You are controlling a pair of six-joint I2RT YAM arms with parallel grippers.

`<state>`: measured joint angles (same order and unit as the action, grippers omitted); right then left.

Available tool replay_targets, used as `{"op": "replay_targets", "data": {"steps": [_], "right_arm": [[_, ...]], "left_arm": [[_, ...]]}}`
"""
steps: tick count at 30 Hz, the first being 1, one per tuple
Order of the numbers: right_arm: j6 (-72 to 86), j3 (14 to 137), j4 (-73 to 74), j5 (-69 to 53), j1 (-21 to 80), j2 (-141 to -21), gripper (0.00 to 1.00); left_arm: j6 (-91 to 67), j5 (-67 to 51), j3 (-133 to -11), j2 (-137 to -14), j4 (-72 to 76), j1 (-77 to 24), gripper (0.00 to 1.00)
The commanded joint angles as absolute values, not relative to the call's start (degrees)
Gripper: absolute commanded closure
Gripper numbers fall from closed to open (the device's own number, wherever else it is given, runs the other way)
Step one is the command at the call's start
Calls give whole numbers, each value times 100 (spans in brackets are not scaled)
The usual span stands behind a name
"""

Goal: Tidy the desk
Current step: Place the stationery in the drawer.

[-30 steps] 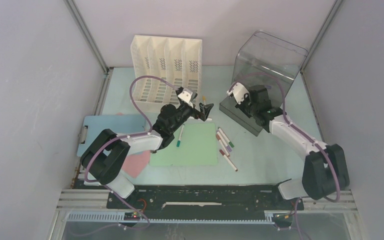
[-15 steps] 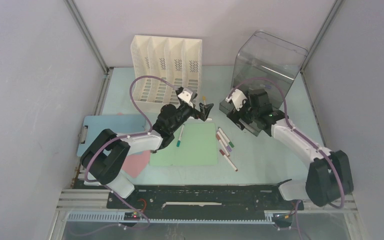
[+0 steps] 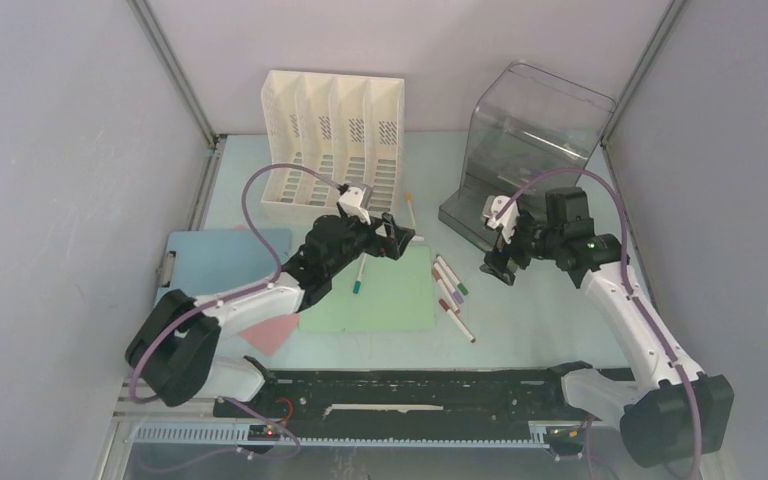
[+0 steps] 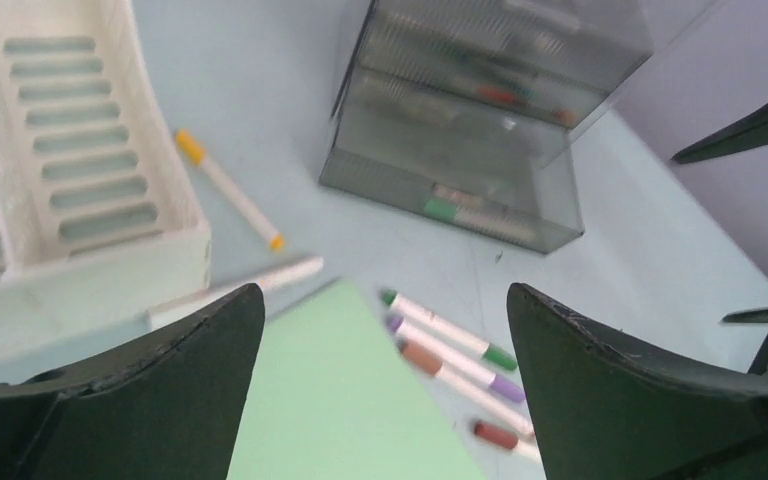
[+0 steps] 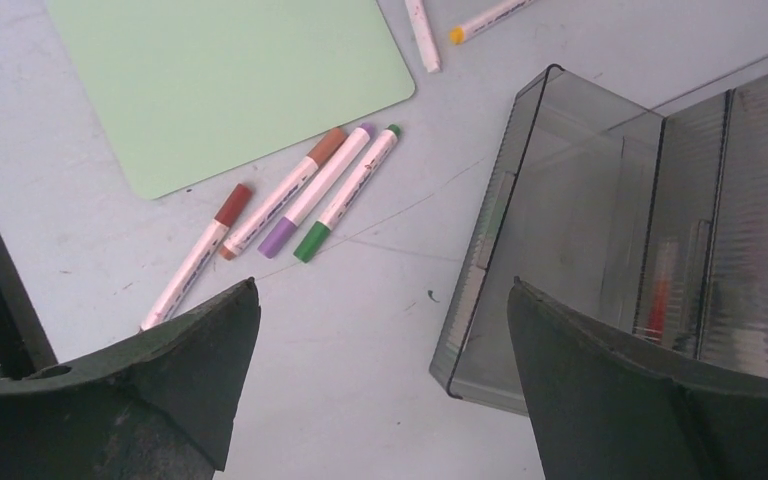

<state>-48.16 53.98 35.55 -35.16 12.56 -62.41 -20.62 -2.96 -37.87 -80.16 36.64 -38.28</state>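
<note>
The desk (image 3: 540, 310) carries a light green sheet (image 3: 380, 295) with a green-capped marker (image 3: 359, 275) lying on its far left part. Several more markers (image 3: 450, 290) lie in a row just right of the sheet. My left gripper (image 3: 390, 238) hangs open over the sheet's far edge, with nothing between its fingers (image 4: 385, 290). In its view the markers (image 4: 445, 328) lie ahead on the right. My right gripper (image 3: 500, 262) is open and empty (image 5: 382, 284) above bare desk (image 5: 360, 350), between the markers (image 5: 300, 200) and the smoky drawer box (image 5: 610, 230).
A white file rack (image 3: 330, 140) stands at the back left, and the smoky drawer box (image 3: 530, 150) at the back right. A yellow-tipped marker (image 3: 409, 210) and a white marker (image 4: 250, 285) lie by the rack. A blue clipboard (image 3: 215, 265) and a pink sheet (image 3: 270, 330) lie left.
My right gripper has opened and drawn back from the drawer box toward the near side. The left gripper has come down and nearer, over the green sheet's far edge.
</note>
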Motion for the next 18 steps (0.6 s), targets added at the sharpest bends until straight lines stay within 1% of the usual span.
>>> {"op": "replay_targets", "data": {"steps": [1, 5, 8, 10, 15, 18], "right_arm": [[-5096, 5484, 3932, -4379, 882, -6017, 0], [-5032, 5484, 4345, -4693, 669, -5865, 0], [-5076, 5416, 4824, -4836, 669, -5767, 0], [-5178, 5207, 4851, -4835, 648, -5650, 0], [-5236, 4903, 4495, -4260, 603, -5641, 0], [-5287, 4895, 4538, -4217, 545, -5732, 0]], "left_arm": [[-2337, 239, -4103, -7418, 1097, -3814, 0], [-2165, 486, -4211, -7112, -15, -3808, 0], [-2090, 769, -4091, -6912, -385, -3814, 0], [-2079, 1013, -3994, -6910, -429, -3813, 0], [-2160, 1442, -3997, -7338, -587, -3808, 1], [-2214, 1651, -4167, -7786, -786, -3810, 6]]}}
